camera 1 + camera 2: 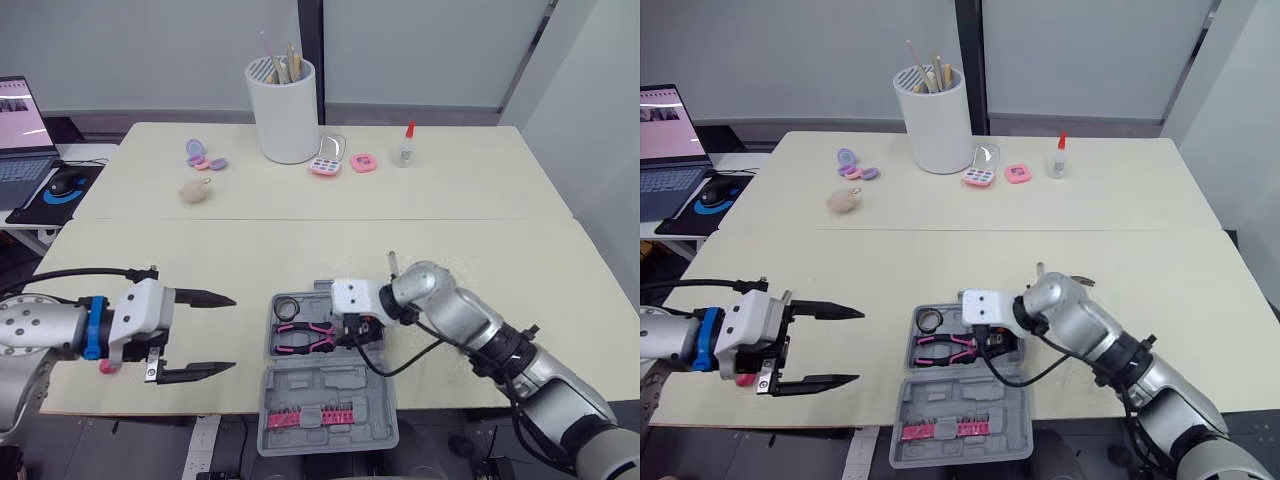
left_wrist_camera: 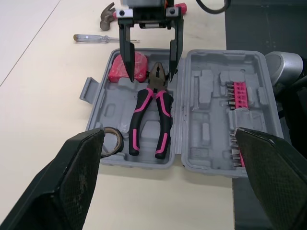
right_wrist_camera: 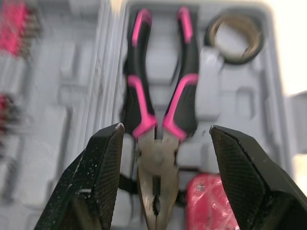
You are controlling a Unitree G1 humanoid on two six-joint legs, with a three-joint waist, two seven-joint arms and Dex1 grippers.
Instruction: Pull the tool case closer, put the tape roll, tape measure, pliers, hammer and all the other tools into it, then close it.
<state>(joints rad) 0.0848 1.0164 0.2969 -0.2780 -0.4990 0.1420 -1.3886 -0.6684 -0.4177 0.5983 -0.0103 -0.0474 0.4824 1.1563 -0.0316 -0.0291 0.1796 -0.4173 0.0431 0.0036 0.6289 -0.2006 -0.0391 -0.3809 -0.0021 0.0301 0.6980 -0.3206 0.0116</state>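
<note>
Matte cream tabletop (image 1: pixel 200 260), grey wall panels (image 1: pixel 150 50) behind; moulded grey plastic tool case (image 2: pixel 211 158) open — pink-and-black pliers (image 2: pixel 164 115) inside. The left gripper (image 1: pixel 232 332) and right gripper (image 3: pixel 165 128) both spread, empty.

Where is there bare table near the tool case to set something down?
Bare table lies between the tool case and the white cup, and between the case and the left hand. Crowded: right hand over the pliers.
</note>
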